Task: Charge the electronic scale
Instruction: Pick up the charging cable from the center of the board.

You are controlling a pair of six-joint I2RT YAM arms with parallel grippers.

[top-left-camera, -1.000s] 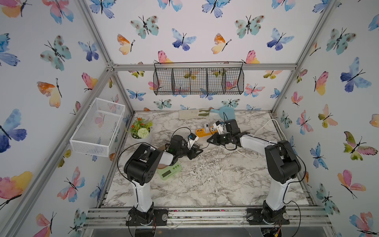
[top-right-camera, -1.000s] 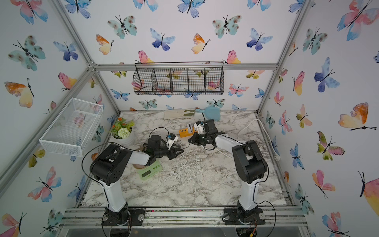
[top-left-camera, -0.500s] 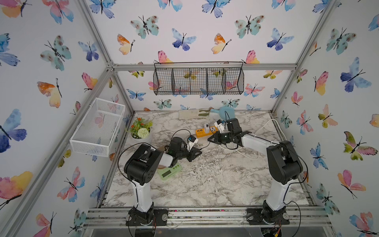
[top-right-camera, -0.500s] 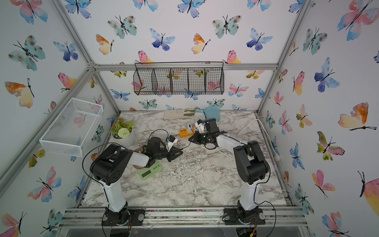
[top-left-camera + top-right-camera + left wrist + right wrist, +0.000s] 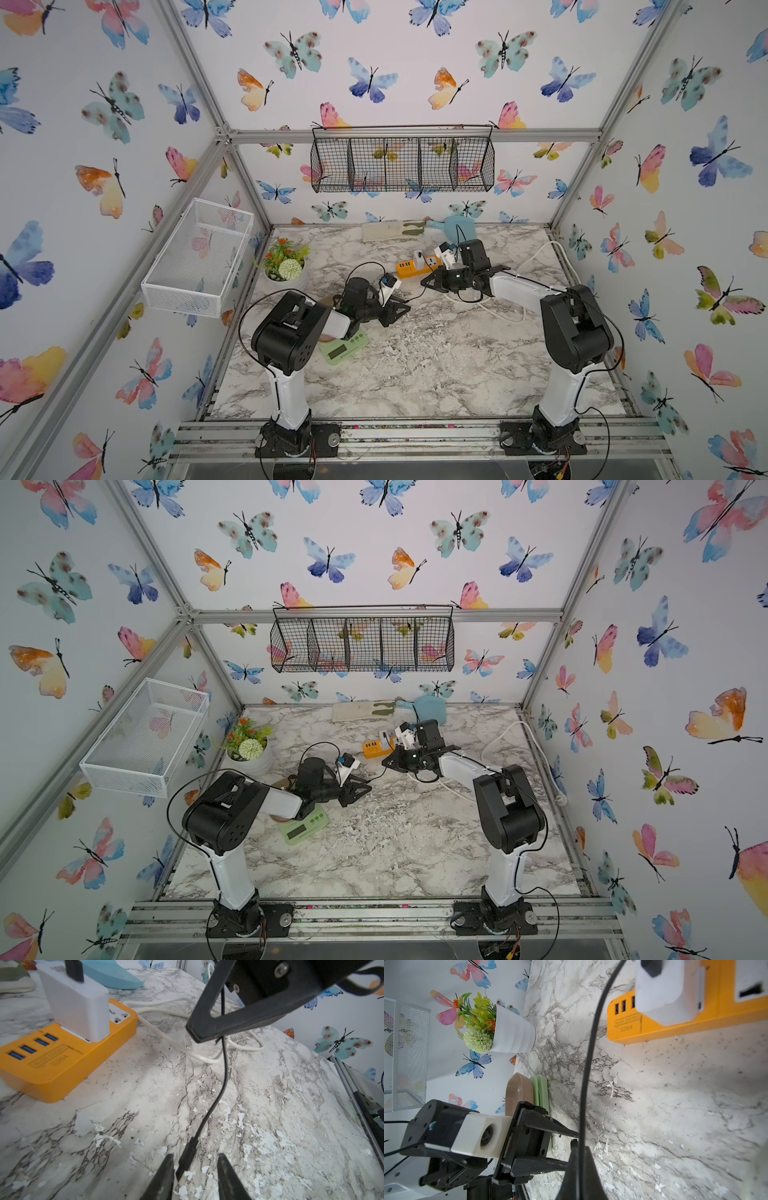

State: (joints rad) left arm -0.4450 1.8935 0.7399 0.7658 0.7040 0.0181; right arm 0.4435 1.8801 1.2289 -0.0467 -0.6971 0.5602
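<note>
Right hand (image 5: 200, 1036) clenched on thin black charging cable (image 5: 223, 1076); left hand (image 5: 195, 1157) released, straddling its black plug (image 5: 187, 1156). Close squarely on the plug before carrying it to pale-green electronic scale (image 5: 343, 348) at marbled bench's (image 5: 436, 374) left edge.

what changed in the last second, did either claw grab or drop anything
Almost nothing. The left claw barely shifted; its jaws stand open either side of the plug end of the cable, not gripping. Nothing was taken or let go. The right claw stays shut on the cable; the scale, power strip and plant have not moved.
</note>
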